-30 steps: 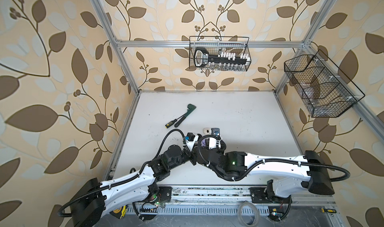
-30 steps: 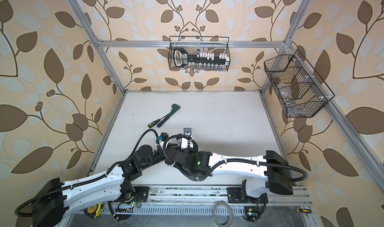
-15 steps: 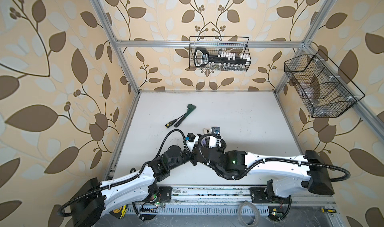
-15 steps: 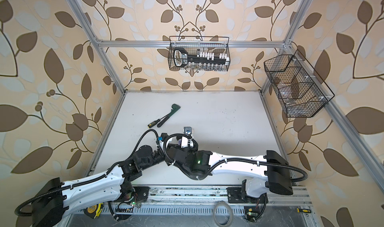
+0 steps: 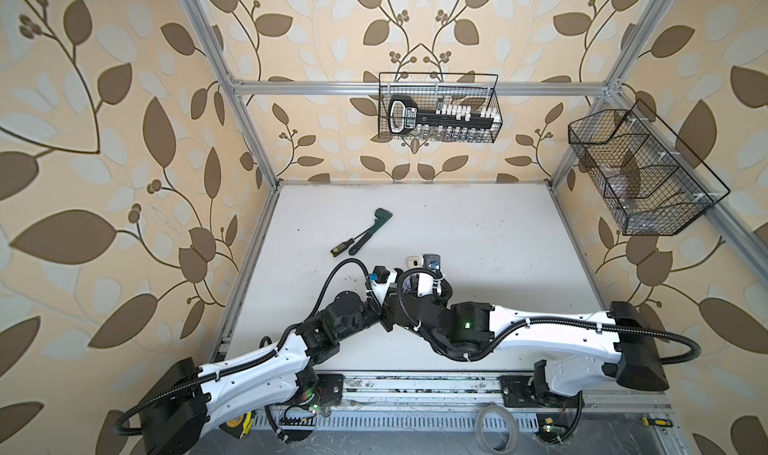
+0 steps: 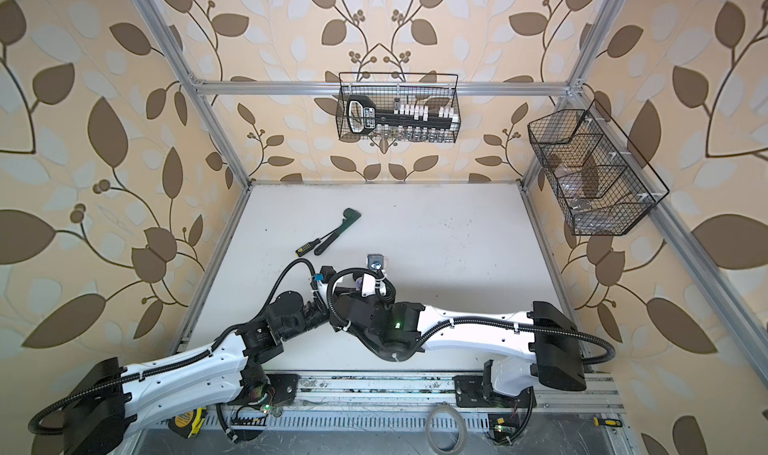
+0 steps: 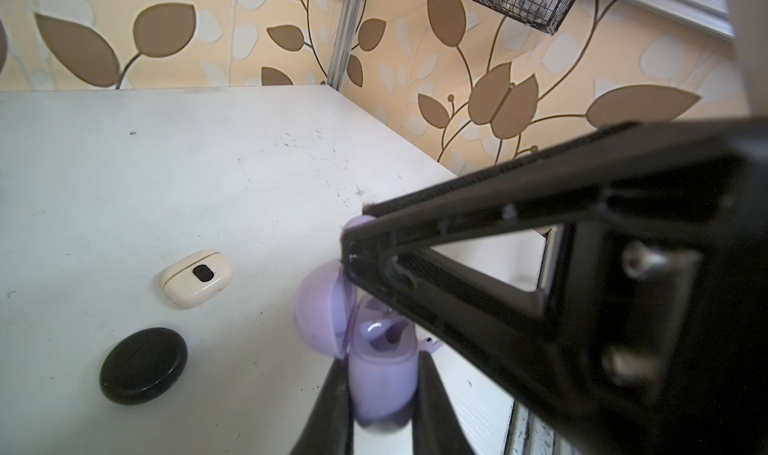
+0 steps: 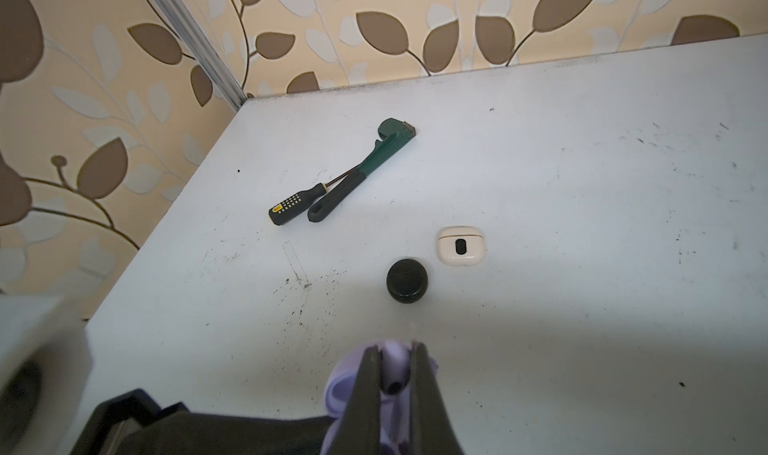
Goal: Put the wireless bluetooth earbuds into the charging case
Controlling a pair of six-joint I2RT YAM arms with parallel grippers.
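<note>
A lavender earbud (image 8: pixel 392 363) was pinched between the pressed-together fingers of the right hand (image 8: pixel 395 349) and held close over the lavender charging case (image 7: pixel 382 386). Whether it touched the case could not be told. The case was gripped by its body in the left hand (image 7: pixel 380 363), whose fingers were closed against two sides, and the lid (image 7: pixel 320 311) was swung open. A small lavender piece (image 7: pixel 430 345), probably the second earbud, was seen on the bench (image 7: pixel 166 162) just beside the case. A closed cream case (image 7: pixel 195 278) and a black case (image 7: pixel 143 365) lay near the lavender case. A green pipe wrench (image 8: pixel 365 166) and a screwdriver (image 8: pixel 297 203) lay well beyond it.

The seating was judged not yet done. If the stem were lowered off the line of its well, it could be caught on the rim and the smooth bud levered out of the pinch. The case could be tipped in its grip by a hard push, or the lid struck by the right hand.
</note>
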